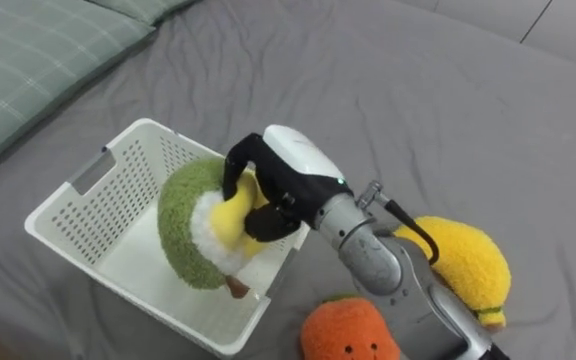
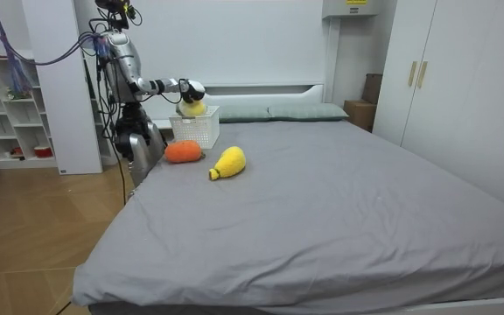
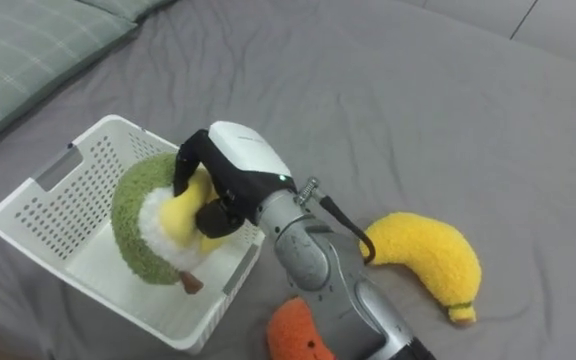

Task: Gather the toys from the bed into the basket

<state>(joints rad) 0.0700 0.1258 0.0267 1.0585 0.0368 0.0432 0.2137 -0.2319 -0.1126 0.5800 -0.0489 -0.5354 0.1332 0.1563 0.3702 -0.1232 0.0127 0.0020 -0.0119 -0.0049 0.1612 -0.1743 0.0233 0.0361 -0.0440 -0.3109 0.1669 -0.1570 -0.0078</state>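
Right hand point(image 1: 278, 185), dark fingers curled on the round green plush toy with a white-and-yellow middle point(image 1: 190, 240), which hangs under them, half inside the white perforated plastic basket point(image 1: 73, 210). Sink it past the rim nearest the fingers, then let go. Orange plush toy point(image 1: 350, 332) and yellow plush toy point(image 1: 465, 265) lie back by the forearm. The room view adds the robot standing at a corner of the grey bed point(image 2: 322, 201).
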